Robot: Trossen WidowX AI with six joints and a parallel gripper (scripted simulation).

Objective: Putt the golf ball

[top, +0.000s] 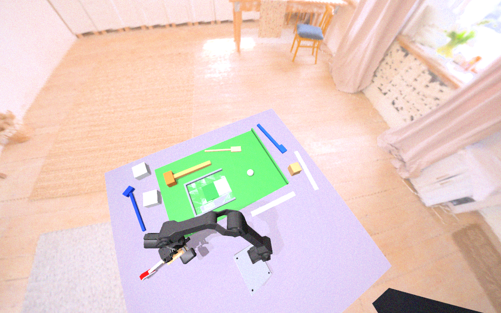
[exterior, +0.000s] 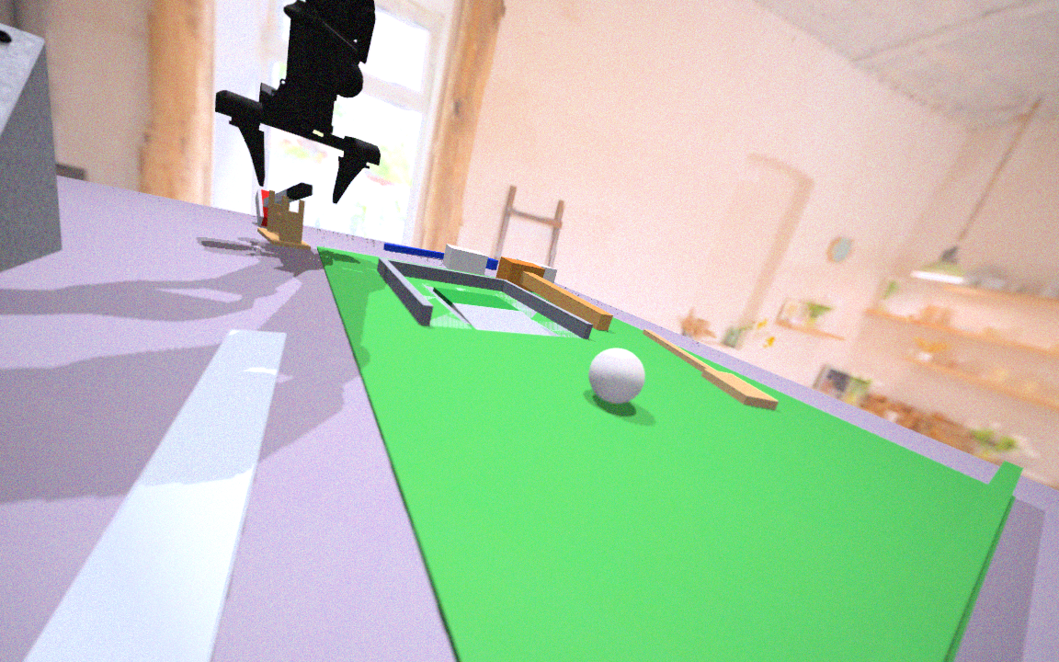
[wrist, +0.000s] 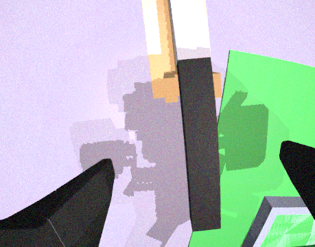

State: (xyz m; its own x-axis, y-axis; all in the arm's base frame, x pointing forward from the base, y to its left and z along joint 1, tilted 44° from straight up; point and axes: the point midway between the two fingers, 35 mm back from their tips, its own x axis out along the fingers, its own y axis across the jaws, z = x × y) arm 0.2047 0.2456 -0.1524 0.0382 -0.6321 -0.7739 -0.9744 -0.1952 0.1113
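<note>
Above the near-left part of the lilac bench [top: 302, 249], the dark arm bends low and the gripper [exterior: 300, 176] hangs over the red putter [top: 158, 265], fingers wide apart and holding nothing. The putter has a black grip, white shaft and red head, propped on a small wooden stand [exterior: 286, 223]. The smooth white golf ball [exterior: 616, 375] sits on the flat green mat [exterior: 640, 510]

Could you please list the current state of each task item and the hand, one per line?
hand: open, empty, above the putter's grip.
red putter: not grasped, resting on its wooden stand.
golf ball: at rest on the flat green mat.
raised green: no ball on it.
</note>
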